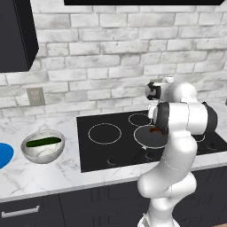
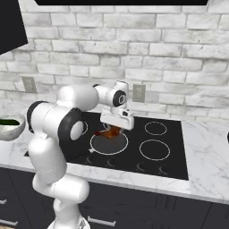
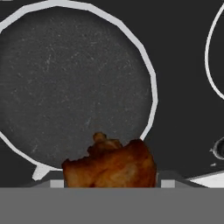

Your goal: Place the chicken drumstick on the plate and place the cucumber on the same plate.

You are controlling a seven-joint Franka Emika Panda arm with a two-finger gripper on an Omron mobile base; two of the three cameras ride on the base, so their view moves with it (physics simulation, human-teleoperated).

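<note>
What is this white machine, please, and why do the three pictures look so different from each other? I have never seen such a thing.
It is a white robot arm in a computer-drawn kitchen. Two pictures come from cameras on its base, behind it to the left and to the right, so they show one scene from two sides. The third comes from a camera on its hand and looks down along the gripper.

On the marble counter sits a black stovetop. A round dark frying pan lies on it, below the hand. Left of the stove, a grey-white bowl holds the cucumber. At the far left edge you see part of the blue plate.

The gripper is shut on the chicken drumstick, reddish-brown, and holds it above the pan.
</note>
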